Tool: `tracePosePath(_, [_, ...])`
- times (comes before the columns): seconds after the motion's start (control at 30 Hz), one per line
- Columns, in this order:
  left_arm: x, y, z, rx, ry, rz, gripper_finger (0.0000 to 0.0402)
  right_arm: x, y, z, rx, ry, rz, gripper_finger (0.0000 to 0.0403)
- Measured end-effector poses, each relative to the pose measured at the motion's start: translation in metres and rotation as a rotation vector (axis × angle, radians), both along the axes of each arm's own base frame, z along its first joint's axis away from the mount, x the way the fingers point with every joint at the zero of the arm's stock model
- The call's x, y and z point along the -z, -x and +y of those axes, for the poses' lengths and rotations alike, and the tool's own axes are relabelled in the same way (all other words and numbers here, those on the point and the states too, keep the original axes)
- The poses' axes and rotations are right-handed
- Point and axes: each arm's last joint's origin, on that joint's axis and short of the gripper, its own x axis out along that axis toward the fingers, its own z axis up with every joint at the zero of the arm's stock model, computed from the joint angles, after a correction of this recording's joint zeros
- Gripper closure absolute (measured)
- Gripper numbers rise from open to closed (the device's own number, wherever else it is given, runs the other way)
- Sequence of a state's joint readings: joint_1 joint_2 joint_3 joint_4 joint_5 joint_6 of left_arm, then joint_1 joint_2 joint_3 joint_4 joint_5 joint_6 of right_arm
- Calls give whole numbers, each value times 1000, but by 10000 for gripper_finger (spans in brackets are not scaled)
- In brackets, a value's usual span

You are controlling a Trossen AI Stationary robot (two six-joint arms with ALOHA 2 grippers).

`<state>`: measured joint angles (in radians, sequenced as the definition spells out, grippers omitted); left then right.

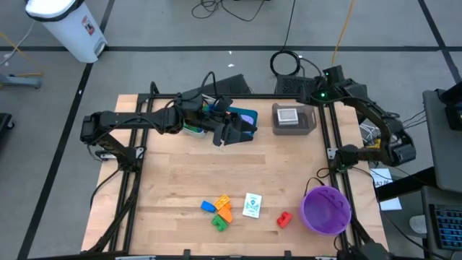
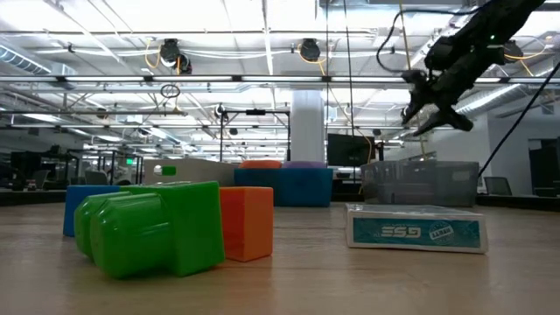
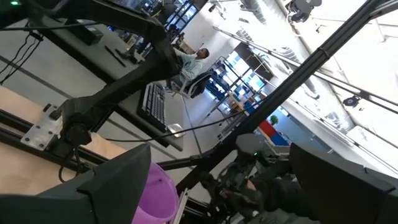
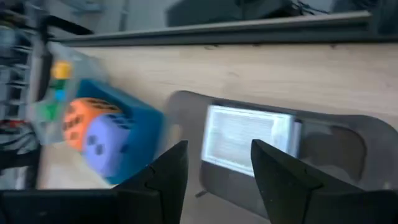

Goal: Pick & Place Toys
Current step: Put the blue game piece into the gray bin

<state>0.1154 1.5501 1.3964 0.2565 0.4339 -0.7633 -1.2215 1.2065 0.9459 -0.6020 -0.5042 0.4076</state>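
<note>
Grey tray (image 4: 323, 149) holding a white picture card (image 4: 245, 134) lies below the right claw (image 4: 214, 165), fingers parted and empty, while the left claw (image 1: 229, 131), wide open and empty, hovers beside the blue tray (image 1: 245, 115).

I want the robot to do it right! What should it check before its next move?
1. White card lies inside the grey tray: ok.
2. Right end effector above that tray, fingers apart, holding nothing: ok.
3. Left end effector open by the blue tray: ok.
4. Dice sit in the blue tray: ok.
5. Bricks and card pack at the table's front put away: not ok.
</note>
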Motion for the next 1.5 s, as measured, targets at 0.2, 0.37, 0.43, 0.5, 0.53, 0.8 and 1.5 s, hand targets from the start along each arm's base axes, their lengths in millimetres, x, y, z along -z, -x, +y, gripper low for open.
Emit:
tracePosePath(0.2, [0, 0, 1, -1, 7, 2, 11, -25, -1, 15, -88, 86, -169, 235])
tracePosePath(0.37, [0, -1, -1, -40, 35, 7, 11, -43, -11, 30, -117, 115, -270, 238])
tracePosePath(0.43, [0, -1, -3, -52, 27, 4, 11, -48, -17, 35, -138, 132, -292, 238])
tracePosePath(0.5, [0, -1, -5, -51, 9, -1, 11, -51, -25, 40, -150, 144, -302, 238])
tracePosePath(0.53, [0, -1, -5, -54, 4, -1, 11, -52, -30, 43, -155, 145, -306, 238])
tracePosePath(0.8, [7, -3, -25, -40, -34, 57, 11, -58, -65, 68, -241, 110, -364, 238])
tracePosePath(1.5, [87, 48, -119, 179, -334, 955, 11, -67, -131, 198, -843, 281, -437, 238])
